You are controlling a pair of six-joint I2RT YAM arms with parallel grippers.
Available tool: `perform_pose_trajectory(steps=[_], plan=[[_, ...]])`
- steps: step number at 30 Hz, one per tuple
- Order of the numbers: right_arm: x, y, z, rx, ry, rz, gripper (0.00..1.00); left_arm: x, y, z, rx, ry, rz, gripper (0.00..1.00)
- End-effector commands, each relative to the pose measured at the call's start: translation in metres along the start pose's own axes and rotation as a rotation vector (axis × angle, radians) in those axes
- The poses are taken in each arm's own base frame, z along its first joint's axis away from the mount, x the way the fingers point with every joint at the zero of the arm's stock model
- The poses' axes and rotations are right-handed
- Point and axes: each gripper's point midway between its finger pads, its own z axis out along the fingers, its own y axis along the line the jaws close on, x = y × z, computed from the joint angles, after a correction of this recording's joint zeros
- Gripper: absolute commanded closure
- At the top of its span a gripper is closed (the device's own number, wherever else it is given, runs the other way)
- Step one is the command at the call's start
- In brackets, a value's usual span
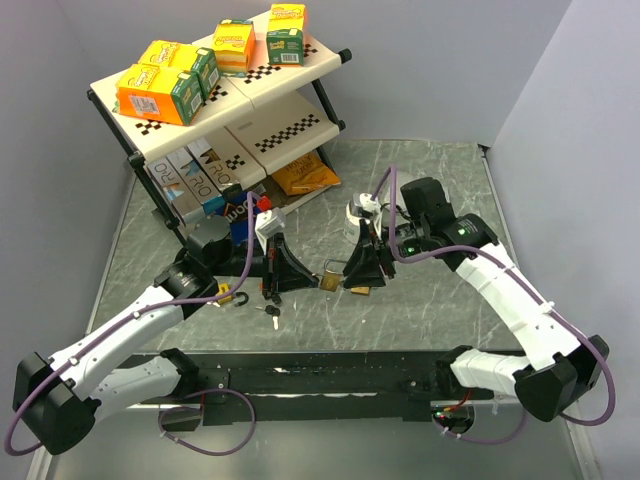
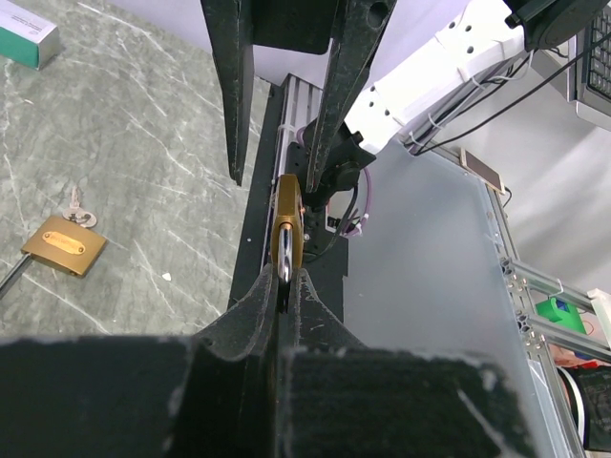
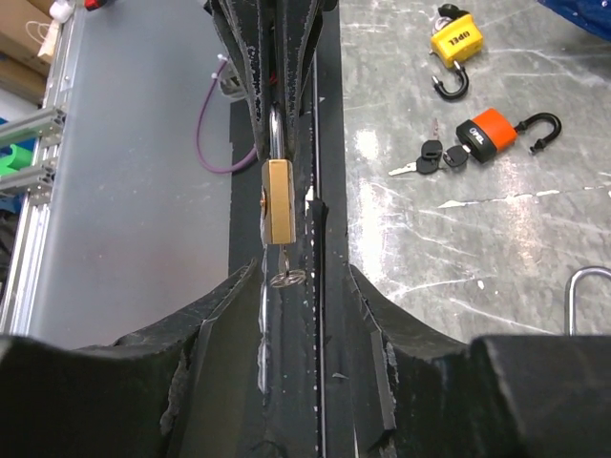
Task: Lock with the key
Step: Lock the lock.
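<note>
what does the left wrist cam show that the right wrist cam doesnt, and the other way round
Left wrist only: the brass body of a second padlock lying on the table, keys beside it, and a green-and-white box at top left. Right wrist only: a yellow padlock and an orange padlock with black-headed keys, both shackles open, plus the small silver key in the held lock's base. Both: the held brass padlock, its shackle pinched by the left gripper, above the grey marbled table.
</note>
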Motion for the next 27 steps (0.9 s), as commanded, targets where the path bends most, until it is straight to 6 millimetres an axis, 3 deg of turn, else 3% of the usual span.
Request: perform_pose_trajectory(steps=[1,6,9,15,21,27], plan=[[-0.003,0.002,0.004,-0.036,-0.019,-0.007,0.54,-0.016,-0.011,0.0,0.039,-0.043,0.064,0.99],[-0.002,0.008,0.009,-0.08,-0.008,0.022,0.57,-0.016,-0.01,-0.001,0.032,-0.048,0.065,0.99],[-0.001,0.013,0.011,-0.097,-0.005,0.027,0.66,-0.014,-0.008,-0.001,0.025,-0.044,0.066,0.99],[0.006,0.014,0.01,-0.091,0.015,0.03,1.0,-0.011,-0.007,-0.002,0.017,-0.041,0.07,0.99],[0.019,0.013,0.0,-0.074,0.06,0.063,1.0,-0.013,-0.002,-0.011,-0.005,-0.059,0.075,0.99],[0.04,-0.001,-0.012,-0.021,0.089,0.095,1.0,-0.028,0.005,-0.024,-0.041,-0.134,0.065,0.99]])
